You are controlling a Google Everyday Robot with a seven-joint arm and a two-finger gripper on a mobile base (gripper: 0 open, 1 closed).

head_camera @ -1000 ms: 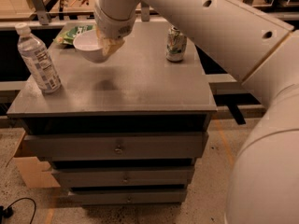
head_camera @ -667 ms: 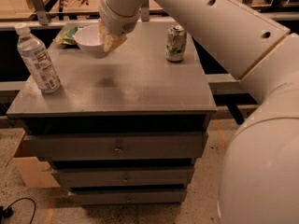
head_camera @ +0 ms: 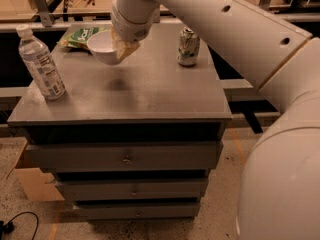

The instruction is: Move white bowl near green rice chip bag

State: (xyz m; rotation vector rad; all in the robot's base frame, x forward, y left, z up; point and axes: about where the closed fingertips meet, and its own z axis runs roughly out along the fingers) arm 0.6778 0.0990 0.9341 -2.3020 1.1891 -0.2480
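Observation:
The white bowl hangs above the grey cabinet top, held by its right rim in my gripper, which is shut on it. The bowl casts a shadow on the top below it. The green rice chip bag lies flat at the far left corner of the top, just behind and left of the bowl, partly hidden by it. My arm reaches in from the upper right.
A clear water bottle stands upright at the left edge. A green-and-white soda can stands at the far right of the top. Drawers face me below. A cardboard box sits on the floor at left.
My gripper has carried the bowl a little to the right, away from the green bag. The bottle and the can have not moved.

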